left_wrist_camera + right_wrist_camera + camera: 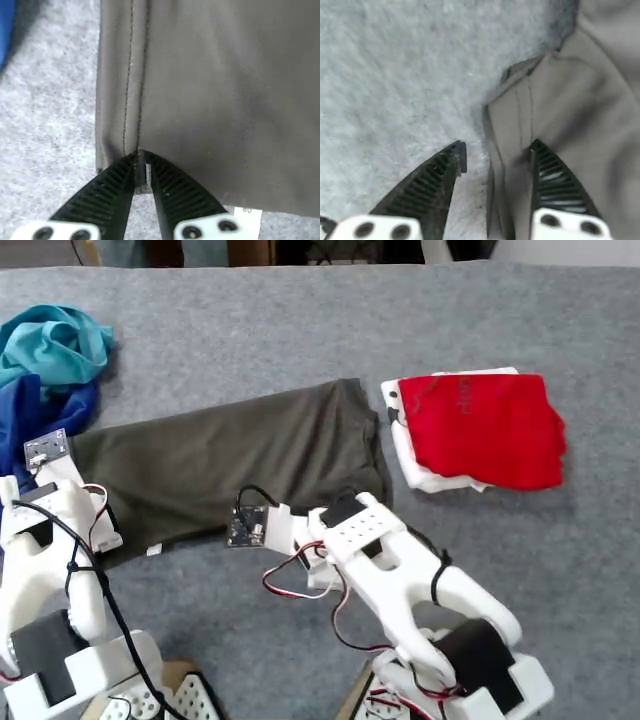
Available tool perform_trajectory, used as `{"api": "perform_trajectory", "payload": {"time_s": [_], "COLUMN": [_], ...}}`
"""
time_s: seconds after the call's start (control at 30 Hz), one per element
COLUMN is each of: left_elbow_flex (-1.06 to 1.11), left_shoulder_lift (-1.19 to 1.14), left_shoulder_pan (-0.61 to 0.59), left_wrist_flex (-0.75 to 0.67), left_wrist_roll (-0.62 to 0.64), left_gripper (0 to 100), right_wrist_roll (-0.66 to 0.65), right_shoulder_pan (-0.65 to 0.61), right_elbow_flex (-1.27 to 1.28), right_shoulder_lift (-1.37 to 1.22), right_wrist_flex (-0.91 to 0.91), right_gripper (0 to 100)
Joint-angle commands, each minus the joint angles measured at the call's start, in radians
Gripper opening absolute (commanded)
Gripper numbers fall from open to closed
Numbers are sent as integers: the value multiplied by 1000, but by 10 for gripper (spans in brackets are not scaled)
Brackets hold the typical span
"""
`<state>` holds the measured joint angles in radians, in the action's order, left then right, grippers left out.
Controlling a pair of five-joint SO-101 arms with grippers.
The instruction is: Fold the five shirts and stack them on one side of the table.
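A dark olive shirt (pixel 230 460) lies spread across the middle of the grey table. My left gripper (pixel 141 167) is shut on its stitched hem (pixel 131 90) at the shirt's left end, near the front (pixel 100 530). My right gripper (pixel 497 155) stands open over the shirt's front right corner (pixel 520 115), one finger on the cloth (pixel 545 165), the other on bare felt (pixel 452 160). A folded red shirt (pixel 480 428) lies on a folded white one (pixel 420 465) at the right. Teal (pixel 55 340) and blue (pixel 40 410) shirts are bunched at the far left.
The grey felt table (pixel 300 320) stretches open behind the olive shirt and in front of the red stack. Both arm bases (pixel 450 660) and loose wires (pixel 300 585) crowd the front edge.
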<state>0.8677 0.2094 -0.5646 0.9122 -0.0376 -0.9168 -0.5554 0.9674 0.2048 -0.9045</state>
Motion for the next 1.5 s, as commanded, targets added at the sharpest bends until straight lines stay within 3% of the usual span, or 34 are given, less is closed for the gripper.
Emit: {"api": "perform_trajectory", "payload": {"time_s": [0.0,0.23,0.47,0.7,0.97,1.27,1.47], "left_elbow_flex": [2,4,15,15,15,16,18], "left_shoulder_lift": [-2,-2,-2,-2,-2,0,0], "left_shoulder_pan": [-12,-12,-13,-13,-13,-13,-13], "left_wrist_flex": [-8,-8,-14,-14,-14,-14,-14], "left_wrist_roll": [0,0,0,0,0,-2,-2], "left_gripper": [29,29,29,29,29,29,29], "right_wrist_roll": [8,8,5,8,69,74,-83], "right_shoulder_pan": [-5,37,92,95,106,110,132], "right_elbow_flex": [-12,-110,-242,-283,-595,-911,-1201], "right_shoulder_lift": [-54,-200,-315,-320,-329,-392,-605], "right_wrist_flex": [48,46,48,32,-272,-460,-578], "right_gripper": [222,207,20,14,14,14,14]}}
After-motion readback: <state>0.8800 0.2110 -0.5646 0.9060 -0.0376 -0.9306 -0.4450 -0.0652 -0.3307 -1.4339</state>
